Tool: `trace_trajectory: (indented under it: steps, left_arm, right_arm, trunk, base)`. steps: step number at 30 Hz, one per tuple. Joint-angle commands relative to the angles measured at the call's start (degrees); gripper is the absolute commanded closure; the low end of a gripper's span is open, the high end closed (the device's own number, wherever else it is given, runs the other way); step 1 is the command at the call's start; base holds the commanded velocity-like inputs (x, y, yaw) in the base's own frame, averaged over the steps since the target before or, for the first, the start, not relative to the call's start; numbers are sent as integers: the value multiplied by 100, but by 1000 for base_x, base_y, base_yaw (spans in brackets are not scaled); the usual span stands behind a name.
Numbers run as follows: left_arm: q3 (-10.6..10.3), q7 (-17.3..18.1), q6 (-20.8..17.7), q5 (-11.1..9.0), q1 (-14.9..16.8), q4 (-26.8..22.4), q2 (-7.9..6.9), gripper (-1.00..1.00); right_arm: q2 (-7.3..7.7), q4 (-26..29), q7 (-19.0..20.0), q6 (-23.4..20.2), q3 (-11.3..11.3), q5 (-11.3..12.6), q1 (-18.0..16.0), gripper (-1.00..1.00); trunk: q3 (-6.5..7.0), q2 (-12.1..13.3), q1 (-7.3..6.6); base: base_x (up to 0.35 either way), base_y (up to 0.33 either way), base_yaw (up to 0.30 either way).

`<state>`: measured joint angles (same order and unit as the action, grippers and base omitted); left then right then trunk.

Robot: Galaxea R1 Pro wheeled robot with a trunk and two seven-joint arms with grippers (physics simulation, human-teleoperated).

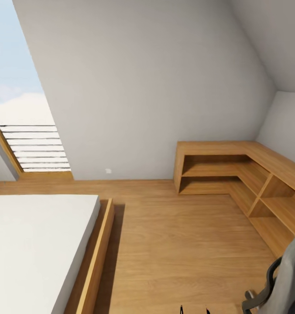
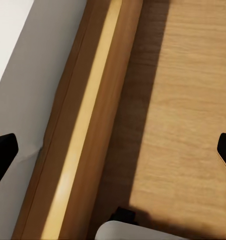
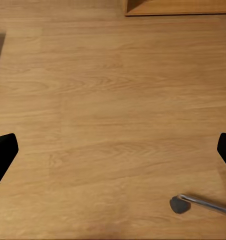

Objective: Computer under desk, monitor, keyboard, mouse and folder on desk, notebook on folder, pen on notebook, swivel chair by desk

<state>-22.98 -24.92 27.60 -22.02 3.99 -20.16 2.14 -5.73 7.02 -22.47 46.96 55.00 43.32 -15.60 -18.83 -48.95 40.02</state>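
Observation:
The swivel chair [image 1: 290,279] shows in part at the head view's lower right corner: a grey padded back and a black armrest. One of its metal legs [image 3: 205,204] with a wheel lies on the wooden floor in the right wrist view. My left gripper [image 2: 113,150] is open over the bed's wooden side rail, holding nothing. Above bare floor, my right gripper [image 3: 113,150] is also open and empty. The desk, computer, monitor, keyboard, mouse, folder, notebook and pen are out of view.
A bed [image 1: 34,244] with a white mattress and wooden frame [image 1: 97,257] fills the left. A low L-shaped wooden shelf unit [image 1: 234,170] runs along the back and right walls. A slanted window [image 1: 21,117] is at the far left. Wooden floor [image 1: 178,244] lies between bed and shelves.

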Motion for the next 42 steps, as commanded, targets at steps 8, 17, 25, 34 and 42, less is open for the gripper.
trace_trajectory:
  steps: [8,17,25,34,42]
  left_arm:
    - [-49,-40,17,-30,5,3,-3,-100]
    - [-49,-39,17,-30,5,3,-3,-100]
    - [-44,-39,21,-30,5,3,-3,-100]
    - [-42,-39,18,-30,5,5,-3,-100]
    - [-44,-39,17,-30,5,23,-3,-100]
  right_arm:
    - [-1,1,-51,1,51,9,-4,-100]
    - [-22,1,-50,-2,55,9,-4,-100]
    - [-17,1,-47,-3,55,9,-4,-100]
    - [-24,1,-47,-10,55,9,-4,-100]
    - [-23,-2,-47,-20,57,9,-4,-100]
  trunk:
    - [-7,-4,4]
    - [-7,-4,4]
    - [-7,-4,4]
    - [-7,-4,4]
    - [-7,-4,4]
  base:
    - [328,0,0]
    - [329,0,0]
    - [330,0,0]
    - [331,0,0]
    - [332,0,0]
